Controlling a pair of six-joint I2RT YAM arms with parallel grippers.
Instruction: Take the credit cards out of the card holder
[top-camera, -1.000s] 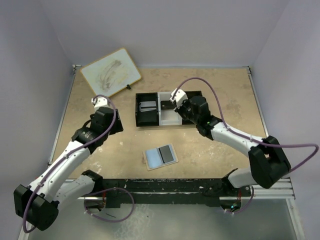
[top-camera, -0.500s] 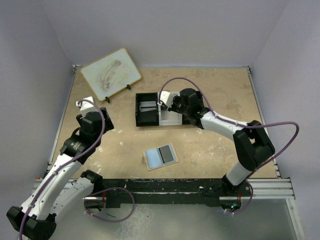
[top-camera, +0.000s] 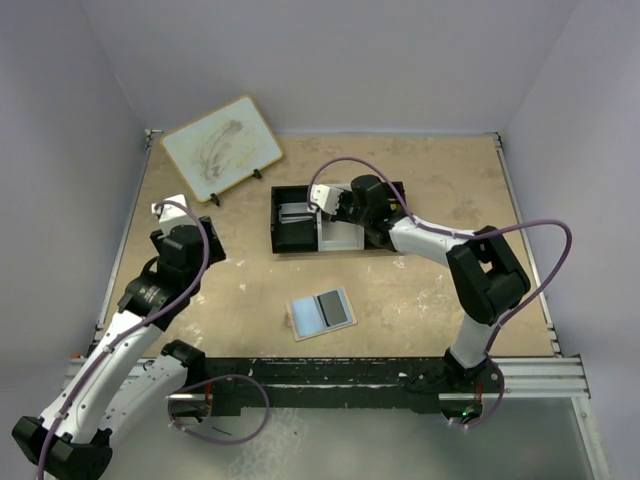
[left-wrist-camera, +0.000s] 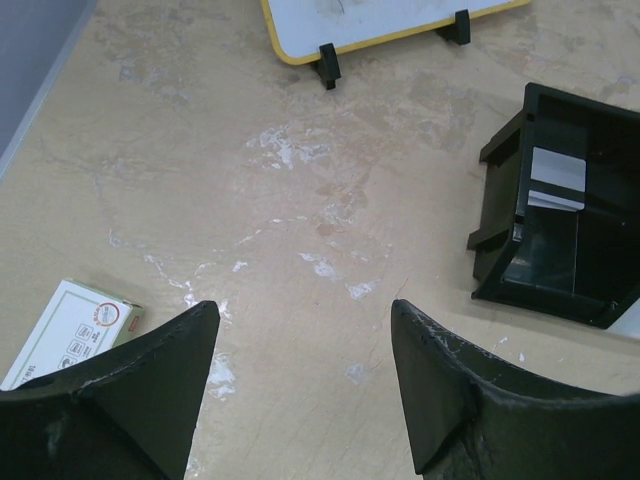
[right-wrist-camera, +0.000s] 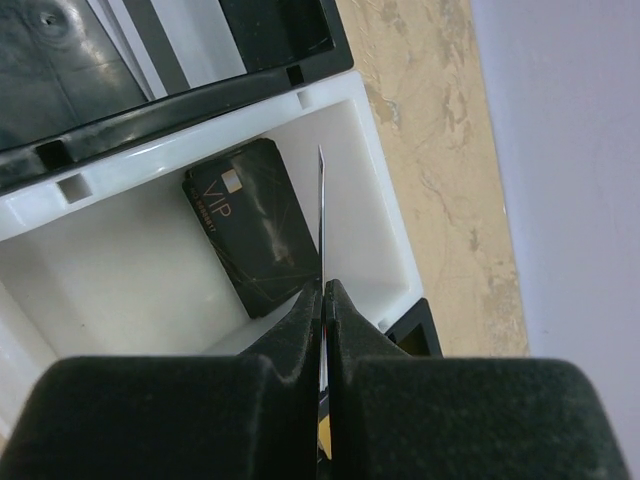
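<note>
My right gripper (right-wrist-camera: 323, 290) is closed completely, and between its fingers it holds a thin card (right-wrist-camera: 322, 220), which the wrist camera sees only by its edge, so I cannot tell its colour. This gripper hangs over the white middle compartment (right-wrist-camera: 380, 200) of the tray (top-camera: 274, 222). At the bottom of that compartment lies a dark card (right-wrist-camera: 255, 230) with gold letters "VIP" on it. In the black compartment (left-wrist-camera: 500, 215) beside it, a silvery card (left-wrist-camera: 556, 178) rests tilted.

My left gripper (left-wrist-camera: 300, 312) is wide open and holds nothing. It hovers above bare table (left-wrist-camera: 300, 180) on the left side, well apart from the tray. A small red-and-white box (left-wrist-camera: 70, 330) lies near its left finger, and the lower edge of the whiteboard (left-wrist-camera: 400, 30) shows at the far side.

The card holder (top-camera: 308, 316) lies open on the table near my bases, between both arms and apart from the tray. On its right half is a dark rectangle (top-camera: 335, 308); it is perhaps one more card, but the top view is too small to be certain.
</note>
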